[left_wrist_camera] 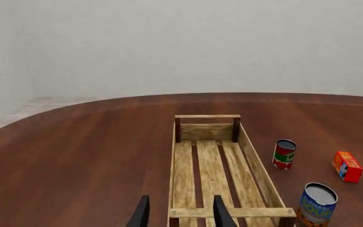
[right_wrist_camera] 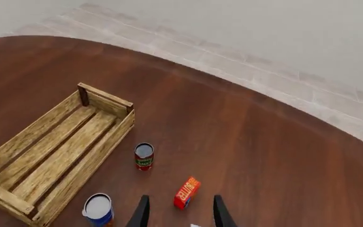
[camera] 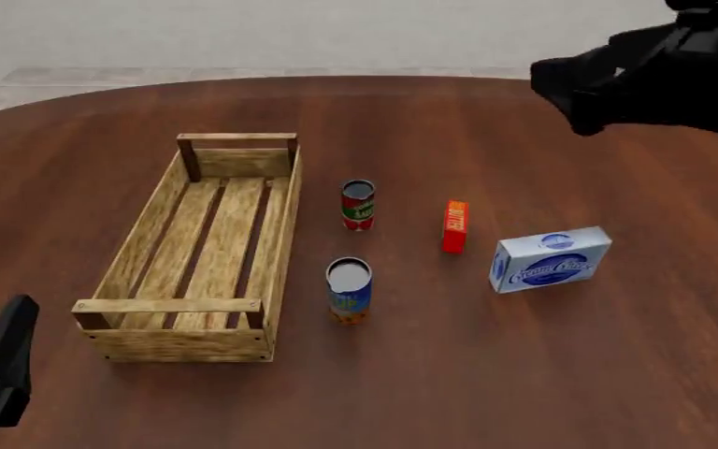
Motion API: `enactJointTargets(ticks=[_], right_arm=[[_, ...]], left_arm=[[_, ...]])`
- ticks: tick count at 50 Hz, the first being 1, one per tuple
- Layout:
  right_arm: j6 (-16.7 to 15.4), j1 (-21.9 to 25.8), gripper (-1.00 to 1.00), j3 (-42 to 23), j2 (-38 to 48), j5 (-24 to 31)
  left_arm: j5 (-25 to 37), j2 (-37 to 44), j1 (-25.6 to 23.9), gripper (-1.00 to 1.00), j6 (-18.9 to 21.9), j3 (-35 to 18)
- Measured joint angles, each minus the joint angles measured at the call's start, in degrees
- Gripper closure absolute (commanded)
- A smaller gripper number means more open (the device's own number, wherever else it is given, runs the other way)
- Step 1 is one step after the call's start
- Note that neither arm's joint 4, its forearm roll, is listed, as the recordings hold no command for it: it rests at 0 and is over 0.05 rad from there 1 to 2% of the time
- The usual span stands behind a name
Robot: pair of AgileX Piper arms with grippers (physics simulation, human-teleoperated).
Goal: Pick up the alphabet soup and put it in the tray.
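Presently catalogued, one round dark-wood table (camera: 484, 374) bearing five items and two arms.

Item 1: the tray (camera: 197, 245), a long light-wood crate with slatted bottom and raised rails, lying on the left part of the table, its length running near to far. Nothing lies in it.

Item 2: the alphabet soup (camera: 349, 291), a can with blue label, orange lower band and silver top, standing upright on the table just right of the tray's near end, apart from the rail.

Item 3: a smaller red and green can (camera: 358, 205), upright, farther away than the alphabet soup and right of the tray's middle.

Item 4: a small red-orange box (camera: 455, 226), standing on edge, right of the two cans.

Item 5: a blue-and-white box (camera: 550, 259), lying farthest right, just beside the red-orange box.

Item 6: the left gripper (left_wrist_camera: 181, 211), low at the near left corner of the front view, to the left of and nearer than the near end of the tray; the wrist view shows its fingers (left_wrist_camera: 222, 213) spread apart, with nothing between them.

Item 7: the right gripper (right_wrist_camera: 180, 213), held high over the far right of the table; its wrist view shows the fingers (right_wrist_camera: 220, 212) parted and holding nothing, with the red-orange box seen beyond them on the table.
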Motion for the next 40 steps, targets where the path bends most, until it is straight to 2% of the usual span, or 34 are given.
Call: enactJointTargets(ticks=[3,11,18,40], right_arm=[[-0.7,1.9,-1.0,-3.6,4.8,1.4],[2.6,7.5,-1.0,-12.0,15.7,5.6],[3.4,10.7,-1.0,-17.1,22.6,7.8],[6.3,18.0,-1.0,-24.2,35.8,10.1]], left_arm=[[0.0,0.0,0.0,-1.0,0.0,0.0],[0.0,0.0,0.0,-1.0,0.0,0.0],[0.0,0.0,0.0,-1.0,0.0,0.0],[0.0,0.0,0.0,-1.0,0.0,0.0]])
